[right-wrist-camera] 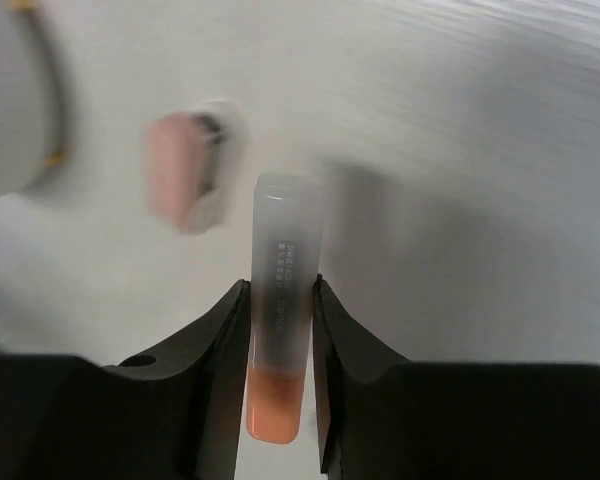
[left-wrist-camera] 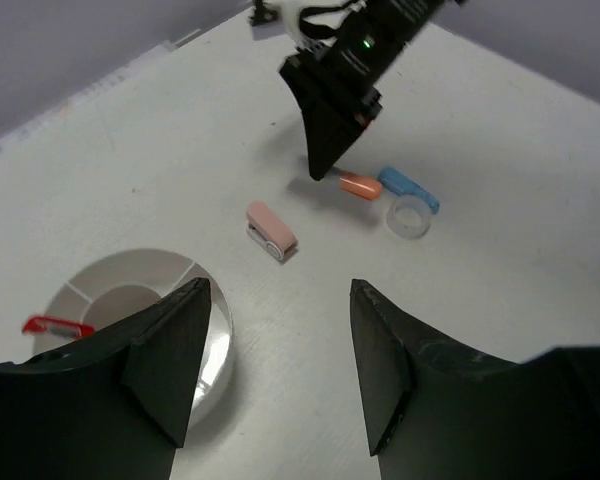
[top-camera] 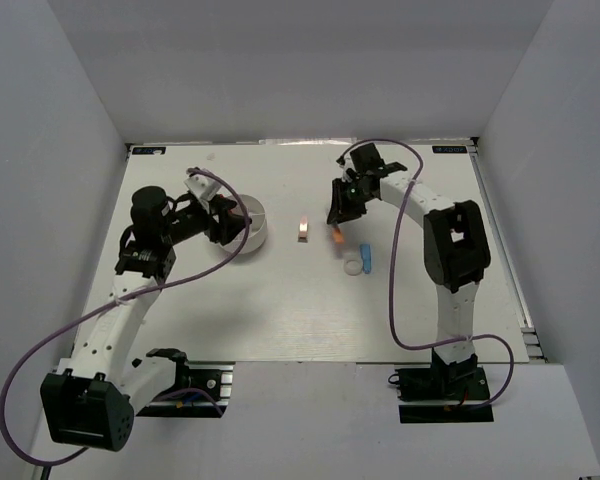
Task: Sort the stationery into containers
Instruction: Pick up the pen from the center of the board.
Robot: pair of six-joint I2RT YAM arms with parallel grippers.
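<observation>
Right pincer (right-wrist-camera: 280, 290) clamped on the orange-white stick (right-wrist-camera: 285, 225), left pincer (left-wrist-camera: 280, 380) open and empty
I see both right fingers (right-wrist-camera: 215, 350) pressed to the stick's sides, a little right of the worktop's (top-camera: 280, 310) middle; the light-blue eraser (top-camera: 366, 257) and white ring (top-camera: 354, 266) lie just toward the near edge from it, the pink stapler (top-camera: 303, 229) near the centre. My left fingers (left-wrist-camera: 170, 350) stand well apart by the round white tub (left-wrist-camera: 140, 258), which sits toward the left edge with a red item (left-wrist-camera: 55, 326) in one compartment
</observation>
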